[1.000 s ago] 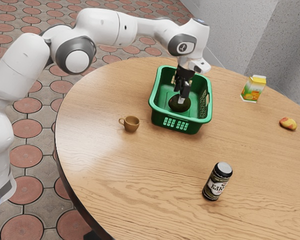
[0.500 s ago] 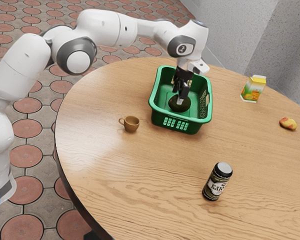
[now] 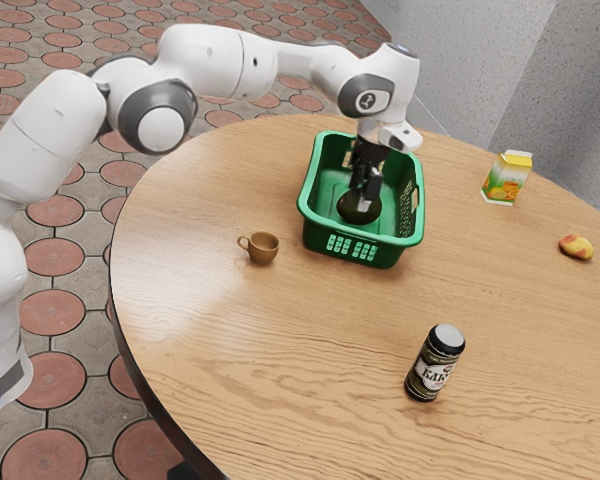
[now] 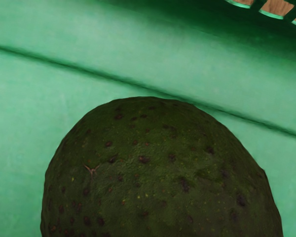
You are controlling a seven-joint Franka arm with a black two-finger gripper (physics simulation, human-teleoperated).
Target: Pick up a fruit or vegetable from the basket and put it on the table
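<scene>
Inside the green basket [image 3: 352, 245], the black gripper [image 3: 363, 200] points down at a dark green avocado [image 3: 359, 212], its tips overlapping the fruit's upper part. Whether the fingers touch it from both sides I cannot tell. The wrist view has the speckled avocado [image 4: 160, 173] large and close under the hand, resting against the pale green basket floor [image 4: 24, 123]. The wooden table [image 3: 230, 350] surrounds the basket.
A brown cup [image 3: 262, 248] stands beside the basket toward the exterior view's left. A dark jar [image 3: 435, 363] is nearer the camera. Toward the exterior view's right are a juice carton [image 3: 506, 179] and a red-yellow fruit [image 3: 577, 248].
The hand has come down slightly and shifted a little toward the exterior view's right over the last half second. The avocado and basket look unmoved.
</scene>
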